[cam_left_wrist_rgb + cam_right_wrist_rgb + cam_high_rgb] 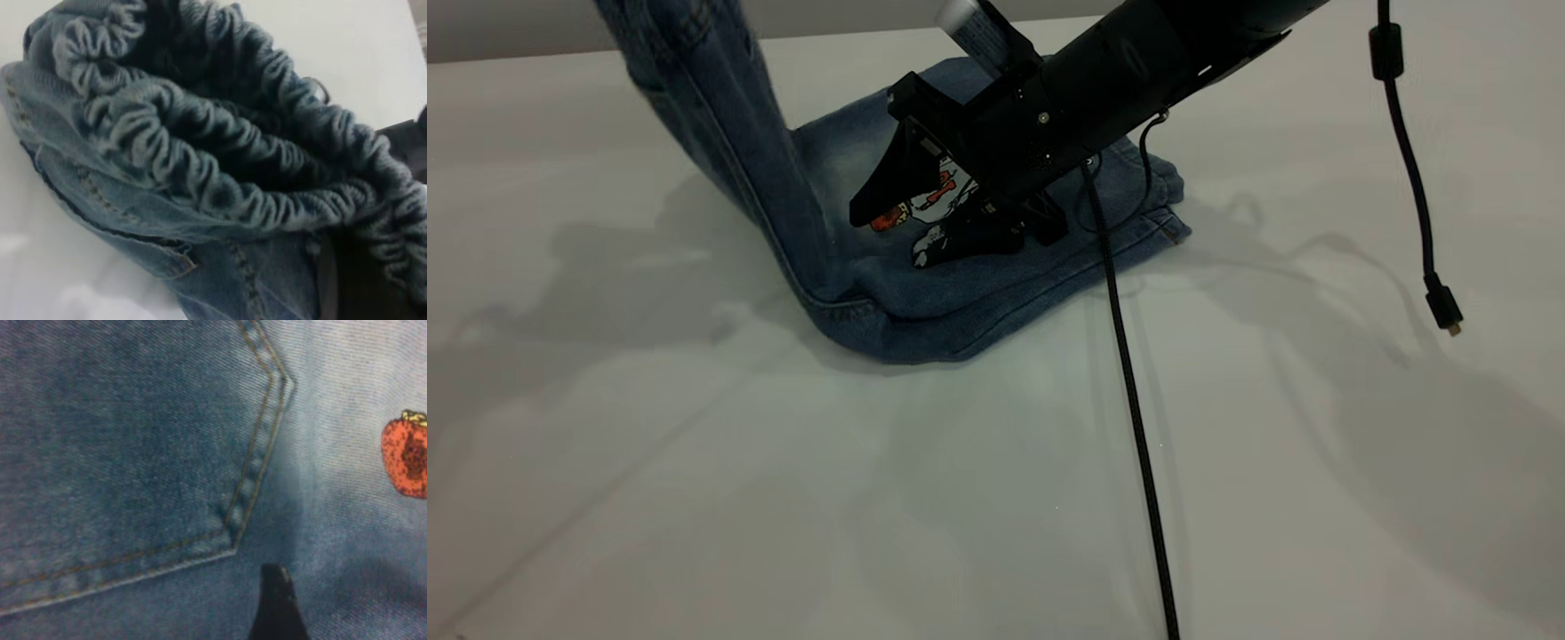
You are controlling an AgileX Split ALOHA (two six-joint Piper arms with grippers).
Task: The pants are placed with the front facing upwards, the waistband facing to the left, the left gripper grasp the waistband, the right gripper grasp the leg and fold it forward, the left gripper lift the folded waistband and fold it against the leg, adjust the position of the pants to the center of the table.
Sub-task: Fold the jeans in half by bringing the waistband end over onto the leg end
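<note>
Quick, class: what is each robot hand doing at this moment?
Left hand: closed on the gathered waistband, lifting the pants.
Right hand: open, pressing down on the folded leg.

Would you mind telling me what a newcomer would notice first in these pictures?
Probably the pants, one end pulled up out of the top left of the exterior view while the rest lies on the table. Next, the right end effector, open, pressing down on the cartoon print. The left wrist view is filled by the gathered waistband.
</note>
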